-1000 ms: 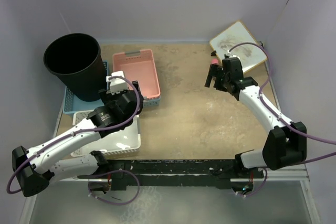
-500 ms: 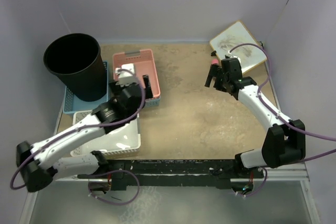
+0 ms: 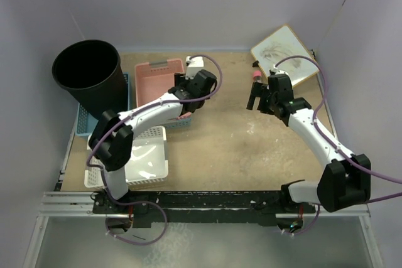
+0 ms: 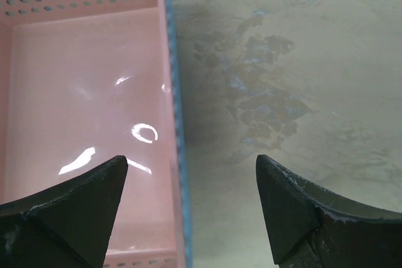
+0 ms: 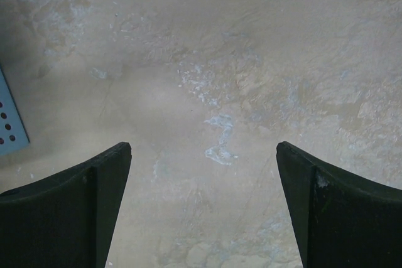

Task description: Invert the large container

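Our left pincer [image 3: 183, 94] hangs with its jaws wide apart and nothing between them, over the right-hand wall of the pink basket [image 4: 81, 92] where it meets the bare table [image 3: 232, 149]. Our right pincer [image 5: 202, 149] is likewise spread and empty, above the open tabletop on the far right side.

We judge the step in hand to be the grasp of the pink basket, not yet of the large container [image 3: 88, 80], which neither arm touches yet. It stands in the far left corner, just left of the pink basket, its foot against the light blue basket [image 3: 81, 122]; whether it rests on that basket or behind it, we cannot tell.

To turn the container well afterwards, we should carry the left pincer leftward over the pink basket, high enough to clear its rim, and come down on the container's near wall, one finger inside the mouth and one outside. A thin, glossy wall may slip, so we want a deep bite before lifting. The roll needs room, so we would lift it clear of the baskets first.

The container is upright: its long axis runs vertically, its open mouth faces up and its base is down.
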Available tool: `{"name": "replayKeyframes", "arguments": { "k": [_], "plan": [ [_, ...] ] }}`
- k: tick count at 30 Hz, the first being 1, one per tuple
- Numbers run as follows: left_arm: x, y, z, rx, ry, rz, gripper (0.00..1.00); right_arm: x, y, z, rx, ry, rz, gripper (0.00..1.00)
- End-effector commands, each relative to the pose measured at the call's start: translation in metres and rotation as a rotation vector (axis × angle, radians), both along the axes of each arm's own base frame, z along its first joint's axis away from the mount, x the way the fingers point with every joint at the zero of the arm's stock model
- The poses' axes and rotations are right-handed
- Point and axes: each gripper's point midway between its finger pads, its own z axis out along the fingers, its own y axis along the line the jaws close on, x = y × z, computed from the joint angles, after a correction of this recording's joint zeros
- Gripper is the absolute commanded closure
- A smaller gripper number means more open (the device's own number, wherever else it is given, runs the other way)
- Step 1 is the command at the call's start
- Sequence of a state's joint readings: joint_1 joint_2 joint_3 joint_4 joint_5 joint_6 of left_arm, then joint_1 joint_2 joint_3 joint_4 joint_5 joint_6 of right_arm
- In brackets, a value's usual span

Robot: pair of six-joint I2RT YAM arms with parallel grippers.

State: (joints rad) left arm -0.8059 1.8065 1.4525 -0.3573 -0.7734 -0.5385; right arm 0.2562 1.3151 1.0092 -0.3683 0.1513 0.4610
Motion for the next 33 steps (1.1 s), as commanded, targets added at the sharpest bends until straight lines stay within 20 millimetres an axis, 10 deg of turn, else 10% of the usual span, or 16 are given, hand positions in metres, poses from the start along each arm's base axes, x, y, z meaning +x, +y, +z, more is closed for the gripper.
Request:
{"name": "replayKeyframes", "arguments": {
  "k": [1,13,19,33],
  "plan": [
    [0.025,0.012,-0.013,-0.082,0.063,0.023,0.23,-0.006,0.008,0.007,0.014,-0.025,0.078,0.0],
    [0.029,0.027,-0.026,-0.019,0.091,0.063,0.69,0.003,0.011,0.009,0.022,-0.032,0.079,0.0],
    [0.031,0.03,0.033,-0.03,0.006,0.046,1.0,0.005,0.014,0.004,0.037,-0.024,0.08,0.0],
    [-0.008,0.022,0.182,-0.115,-0.158,-0.165,1.0,0.001,0.011,0.028,0.061,-0.079,0.043,0.0]
  ]
}}
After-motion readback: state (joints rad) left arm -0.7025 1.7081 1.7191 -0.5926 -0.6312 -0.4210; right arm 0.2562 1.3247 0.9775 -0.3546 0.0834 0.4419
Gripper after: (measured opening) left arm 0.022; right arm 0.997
